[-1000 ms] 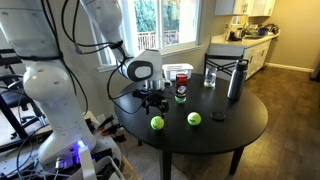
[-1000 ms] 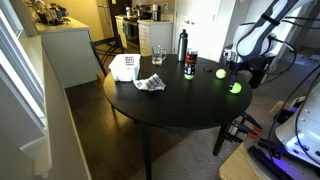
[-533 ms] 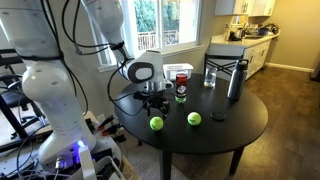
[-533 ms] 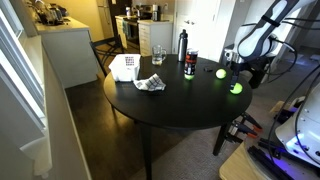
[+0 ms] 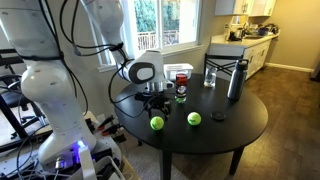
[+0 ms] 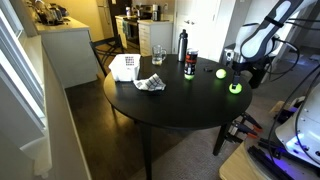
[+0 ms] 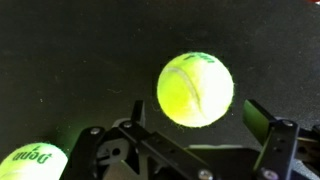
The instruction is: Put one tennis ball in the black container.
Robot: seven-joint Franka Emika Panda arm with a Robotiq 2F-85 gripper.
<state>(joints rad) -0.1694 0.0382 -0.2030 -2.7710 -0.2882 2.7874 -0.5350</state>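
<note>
Two yellow-green tennis balls lie on the round black table [image 5: 240, 130]. One ball [image 5: 157, 123] [image 6: 236, 87] lies just below my gripper [image 5: 153, 101] [image 6: 243, 64]. In the wrist view this ball [image 7: 196, 88] sits on the table between the spread fingers of my gripper [image 7: 198, 118], which is open and not touching it. The other ball [image 5: 194, 118] [image 6: 221, 73] lies a little apart; it also shows at the lower left of the wrist view [image 7: 32, 162]. A tall grey flask [image 5: 236, 79] [image 6: 182, 44] stands at the far side of the table.
A small can [image 5: 181, 93] [image 6: 189, 65] stands close to the gripper. A glass [image 5: 210, 76] [image 6: 158, 54], a white box [image 5: 180, 70] [image 6: 124, 66], a small dark low item [image 5: 218, 115] and a crumpled wrapper [image 6: 150, 83] are also on the table.
</note>
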